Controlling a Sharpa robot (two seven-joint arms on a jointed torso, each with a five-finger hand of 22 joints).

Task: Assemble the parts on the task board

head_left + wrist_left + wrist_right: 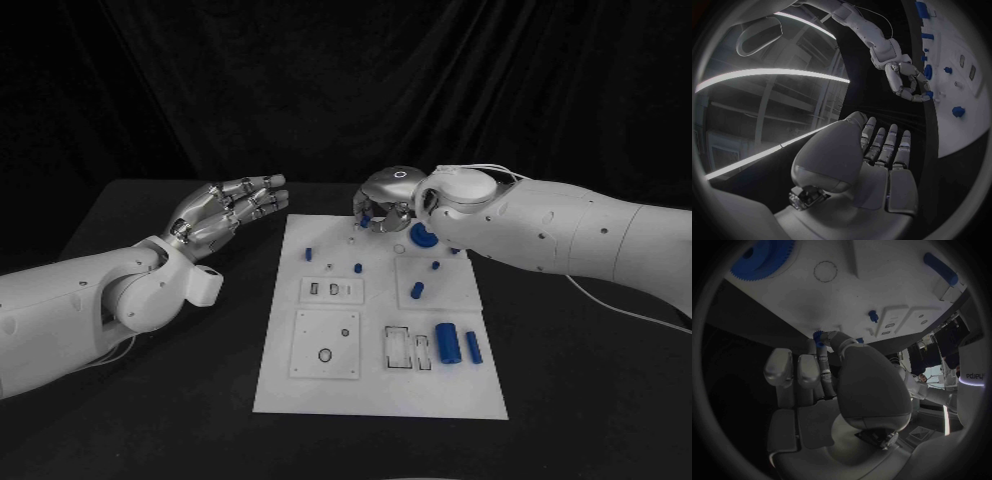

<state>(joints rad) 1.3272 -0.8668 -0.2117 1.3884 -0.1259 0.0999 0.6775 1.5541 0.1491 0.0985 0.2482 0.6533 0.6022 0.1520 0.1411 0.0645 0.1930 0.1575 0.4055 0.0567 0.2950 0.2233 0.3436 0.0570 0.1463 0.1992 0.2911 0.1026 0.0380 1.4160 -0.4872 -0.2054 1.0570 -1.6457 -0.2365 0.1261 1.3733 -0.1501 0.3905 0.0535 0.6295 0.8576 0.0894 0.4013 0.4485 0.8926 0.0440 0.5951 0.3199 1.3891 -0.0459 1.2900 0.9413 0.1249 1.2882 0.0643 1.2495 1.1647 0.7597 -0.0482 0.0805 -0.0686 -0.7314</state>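
The white task board [382, 390] lies in the middle of the black table. My right hand [387, 205] hovers over its far edge with fingers curled, pinching a small blue part [819, 335] between thumb and fingertip. A large blue gear [423, 237] lies on the board just beside that hand. My left hand [231, 210] floats off the board's far left corner, fingers straight and apart, holding nothing. The left wrist view shows the right hand [907, 82] curled above the board's [967, 130] edge.
Two blue cylinders [449, 343] lie side by side near the board's right edge. Small blue pegs [307, 254] and a short blue piece [418, 291] stand across the far half. Rectangular and round recesses [326, 343] mark the near half. Black table surrounds the board.
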